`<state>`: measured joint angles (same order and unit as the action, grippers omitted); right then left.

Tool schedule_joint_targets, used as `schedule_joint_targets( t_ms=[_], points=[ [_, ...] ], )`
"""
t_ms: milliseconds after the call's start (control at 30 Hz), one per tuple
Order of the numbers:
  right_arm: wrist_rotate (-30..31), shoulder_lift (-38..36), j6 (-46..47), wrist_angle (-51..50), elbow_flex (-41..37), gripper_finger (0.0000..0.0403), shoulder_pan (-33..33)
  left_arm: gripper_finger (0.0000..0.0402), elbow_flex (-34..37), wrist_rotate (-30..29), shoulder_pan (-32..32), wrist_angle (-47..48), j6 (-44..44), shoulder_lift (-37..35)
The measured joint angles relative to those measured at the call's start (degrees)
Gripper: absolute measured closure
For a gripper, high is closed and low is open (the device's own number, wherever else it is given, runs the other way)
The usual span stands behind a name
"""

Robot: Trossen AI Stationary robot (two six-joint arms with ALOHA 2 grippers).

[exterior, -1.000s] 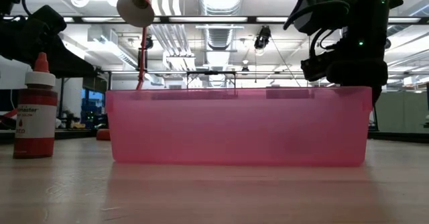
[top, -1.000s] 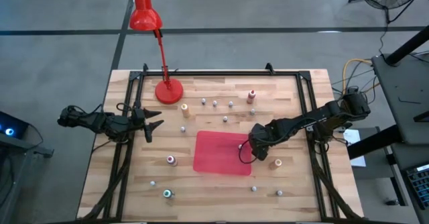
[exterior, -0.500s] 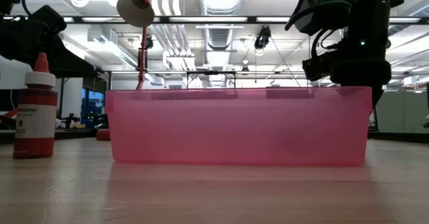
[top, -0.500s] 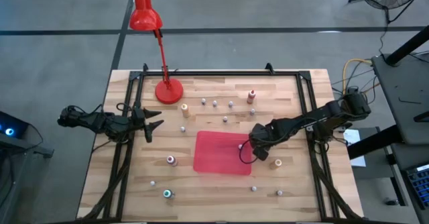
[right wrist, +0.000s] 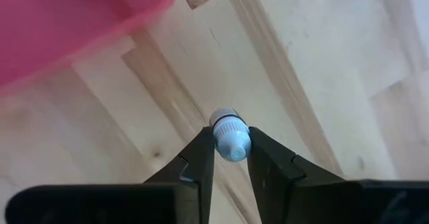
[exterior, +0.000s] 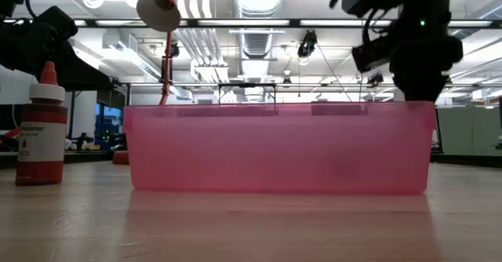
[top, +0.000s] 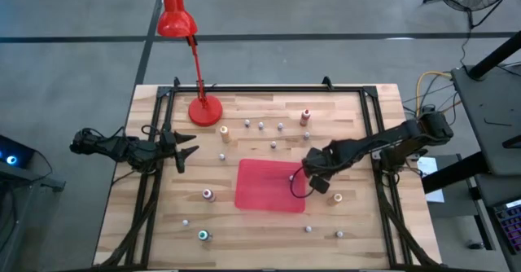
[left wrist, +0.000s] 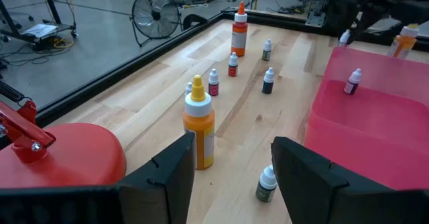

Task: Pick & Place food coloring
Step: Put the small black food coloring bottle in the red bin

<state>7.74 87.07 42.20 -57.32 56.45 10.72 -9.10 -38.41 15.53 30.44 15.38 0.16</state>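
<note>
My right gripper (top: 316,177) hangs just off the right end of the pink bin (top: 248,192), pointing down, shut on a tiny whitish-capped food coloring bottle (right wrist: 231,142). One small bottle (top: 291,177) lies inside the bin. More food coloring stands upright on the wood around it: a tan-topped bottle (top: 224,131), a pink-topped one (top: 305,116), an orange-topped one (top: 335,197), a green-topped one (top: 203,234) and several tiny ones (top: 260,126). My left gripper (top: 189,151) waits open at the table's left side. My right gripper pinches the tiny bottle just below its whitish cap (right wrist: 232,134) between the ends of its two fingers. The fingers come from above, pointing down. The bottle stands upright in the hold, cap up, lifted clear of the wooden table.
A red desk lamp (top: 203,109) stands at the far left of the table. A black frame (top: 269,88) runs along the table's edges. A larger red-capped bottle (exterior: 41,129) stands near the front left. Bare wood lies between the bin and the near edge.
My right gripper has risen beside the bin's right end; the low view shows its body higher above the bin's rim than before. My left arm has kept still.
</note>
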Motion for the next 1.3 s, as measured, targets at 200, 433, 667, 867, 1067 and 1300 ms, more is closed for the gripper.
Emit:
schedule_joint_targets(
  t_ms=[200,433,667,867,1067,1300],
  points=[
    [1.2,-0.1,-3.4,-7.3,6.8,0.0336,0.0,0.0232,0.0,0.0,0.0,0.0,0.0,0.0],
    [1.3,-0.1,-6.6,-10.1,14.6,0.0336,0.2,0.0232,0.0,0.0,0.0,0.0,0.0,0.0],
    [1.2,0.9,-10.1,-10.2,22.2,0.0337,0.6,0.0232,0.0,0.0,0.0,0.0,0.0,0.0],
    [1.2,4.3,-14.7,-10.3,27.7,0.0337,2.2,0.0232,0.0,0.0,0.0,0.0,0.0,0.0],
    [1.1,9.7,-19.5,-10.1,31.8,0.0337,3.9,0.0232,0.0,0.0,0.0,0.0,0.0,0.0],
    [1.1,15.3,-27.3,-8.6,33.6,0.0337,6.1,0.0232,0.0,0.0,0.0,0.0,0.0,0.0]
  ],
)
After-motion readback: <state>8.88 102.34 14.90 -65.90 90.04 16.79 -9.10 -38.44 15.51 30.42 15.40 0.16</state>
